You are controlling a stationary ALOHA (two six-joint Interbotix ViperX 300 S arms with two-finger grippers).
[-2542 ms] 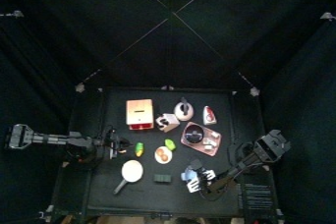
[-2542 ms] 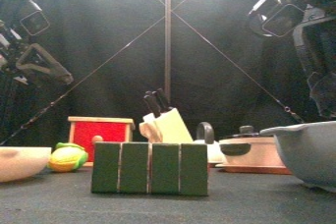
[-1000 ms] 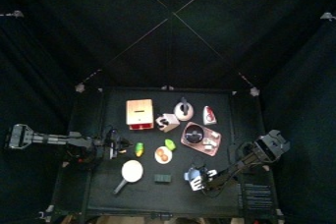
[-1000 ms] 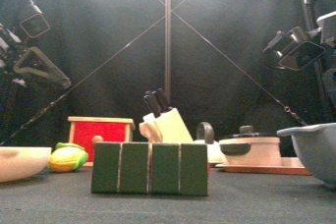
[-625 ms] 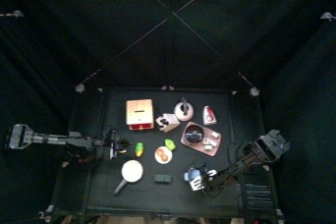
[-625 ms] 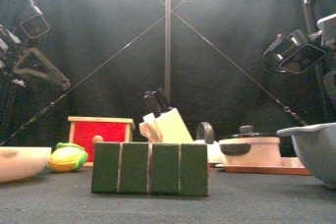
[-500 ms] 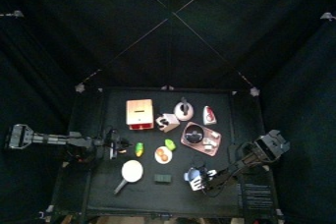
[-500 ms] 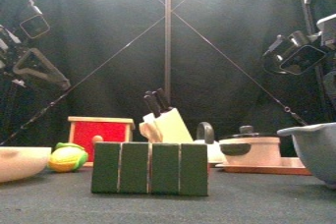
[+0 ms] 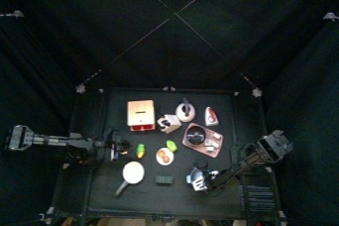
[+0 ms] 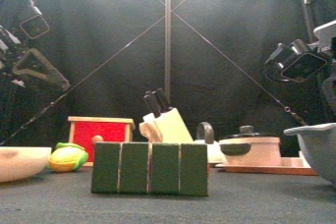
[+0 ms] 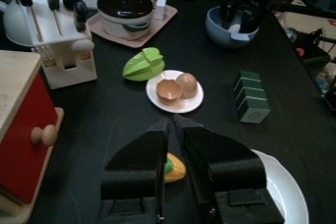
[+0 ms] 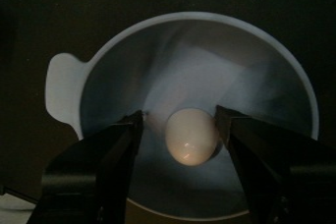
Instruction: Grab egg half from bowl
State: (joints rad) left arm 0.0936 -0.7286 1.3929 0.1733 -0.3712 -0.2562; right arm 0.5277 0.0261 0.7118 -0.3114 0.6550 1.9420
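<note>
Lower now, my right gripper (image 12: 191, 135) hung wide-jawed over the bowl (image 12: 197, 61), straddling the egg half (image 12: 192, 136); closing came next.

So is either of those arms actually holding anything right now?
No. The right gripper has its jaws open either side of the egg half in the bowl. The left gripper is shut, empty.

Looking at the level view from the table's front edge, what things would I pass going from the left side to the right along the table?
White dish → yellow-green fruit → red box → green block → knife block → dark lidded pot → pale blue-grey bowl at the right edge.
</note>
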